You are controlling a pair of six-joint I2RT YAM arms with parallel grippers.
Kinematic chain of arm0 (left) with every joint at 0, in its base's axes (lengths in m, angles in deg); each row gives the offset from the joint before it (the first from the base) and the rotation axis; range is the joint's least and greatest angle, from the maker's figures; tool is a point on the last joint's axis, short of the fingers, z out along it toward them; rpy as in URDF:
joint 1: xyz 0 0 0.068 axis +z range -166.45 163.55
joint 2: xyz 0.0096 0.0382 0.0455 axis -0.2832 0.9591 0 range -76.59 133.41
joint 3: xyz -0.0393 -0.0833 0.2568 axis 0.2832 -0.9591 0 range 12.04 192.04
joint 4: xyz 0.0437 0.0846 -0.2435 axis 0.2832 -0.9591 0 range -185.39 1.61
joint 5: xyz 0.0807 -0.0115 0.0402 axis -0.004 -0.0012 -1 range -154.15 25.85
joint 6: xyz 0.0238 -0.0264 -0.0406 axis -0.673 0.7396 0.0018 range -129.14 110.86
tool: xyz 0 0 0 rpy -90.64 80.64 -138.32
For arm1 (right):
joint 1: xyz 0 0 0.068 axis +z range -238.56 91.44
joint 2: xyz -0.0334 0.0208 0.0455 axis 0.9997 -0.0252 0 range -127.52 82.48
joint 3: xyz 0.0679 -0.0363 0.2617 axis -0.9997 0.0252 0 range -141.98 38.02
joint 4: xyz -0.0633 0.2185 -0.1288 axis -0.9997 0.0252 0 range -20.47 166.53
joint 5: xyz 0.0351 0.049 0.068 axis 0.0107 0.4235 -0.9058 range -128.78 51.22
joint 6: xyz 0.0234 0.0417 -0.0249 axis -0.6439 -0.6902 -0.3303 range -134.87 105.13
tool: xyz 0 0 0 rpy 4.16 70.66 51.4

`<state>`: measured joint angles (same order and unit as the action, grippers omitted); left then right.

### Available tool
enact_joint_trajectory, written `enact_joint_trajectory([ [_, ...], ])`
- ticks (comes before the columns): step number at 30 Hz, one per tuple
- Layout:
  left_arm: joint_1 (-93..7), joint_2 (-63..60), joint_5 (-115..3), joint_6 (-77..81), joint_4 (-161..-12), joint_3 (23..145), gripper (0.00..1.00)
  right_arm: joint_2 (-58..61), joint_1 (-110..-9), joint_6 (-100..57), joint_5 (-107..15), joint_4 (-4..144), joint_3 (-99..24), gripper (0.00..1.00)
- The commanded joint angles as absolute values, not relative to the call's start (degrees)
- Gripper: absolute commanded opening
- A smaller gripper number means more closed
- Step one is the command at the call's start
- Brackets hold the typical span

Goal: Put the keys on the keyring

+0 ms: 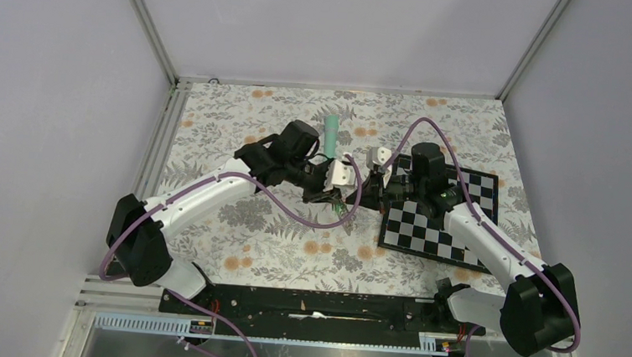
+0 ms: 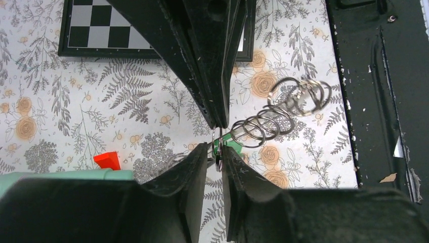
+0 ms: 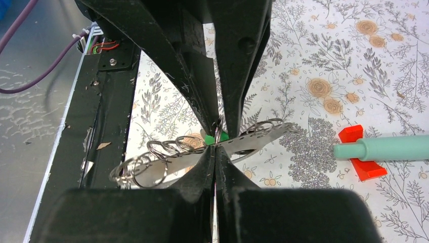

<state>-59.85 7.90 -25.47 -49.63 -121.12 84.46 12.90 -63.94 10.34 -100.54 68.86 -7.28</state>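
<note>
Right gripper [image 3: 215, 152] is pinching a ring [image 2: 218, 137] tight; left gripper [image 2: 215, 150] is straddling it, fingers slightly apart, both crowding the green key [image 3: 209, 137]; teal stick [image 3: 384, 148] is lying nearby.

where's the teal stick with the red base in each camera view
top external: teal stick at upper centre.
left wrist: teal stick along the lower left, red base just above it.
right wrist: teal stick at the right edge, mid height, red base under it.
shared landmark: the floral cloth beneath it, in all three.
</note>
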Motion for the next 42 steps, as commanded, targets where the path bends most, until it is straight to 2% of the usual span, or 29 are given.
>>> enact_joint_trajectory([
  [1, -59.50, 7.64, -27.85, -50.97, -120.03, 87.16, 0.26, 13.41, -63.51, 10.78, -101.47, 67.91, -6.95, 0.00],
  [8, -59.52, 6.38, -27.35, -51.69, -119.60, 85.55, 0.25, 13.02, -63.52, 9.53, -101.45, 66.86, -6.79, 0.00],
  [20, -59.44, 5.73, -25.28, -51.71, -118.71, 84.58, 0.08, 13.05, -63.60, 9.30, -101.18, 65.89, -6.21, 0.00],
  [29, -59.45, 7.35, -21.71, -49.25, -118.47, 85.65, 0.05, 13.18, -63.60, 9.72, -100.58, 65.83, -5.84, 0.00],
  [34, -59.47, 7.58, -21.07, -48.51, -118.01, 85.37, 0.12, 13.21, -63.57, 9.96, -100.79, 65.97, -5.86, 0.00],
  [39, -59.44, 7.01, -22.44, -51.96, -119.62, 84.31, 0.32, 13.47, -63.60, 11.45, -100.30, 67.23, -6.27, 0.00],
  [42, -59.50, 7.01, -24.20, -55.49, -122.61, 84.35, 0.38, 13.70, -63.60, 12.34, -99.80, 67.99, -6.41, 0.00],
])
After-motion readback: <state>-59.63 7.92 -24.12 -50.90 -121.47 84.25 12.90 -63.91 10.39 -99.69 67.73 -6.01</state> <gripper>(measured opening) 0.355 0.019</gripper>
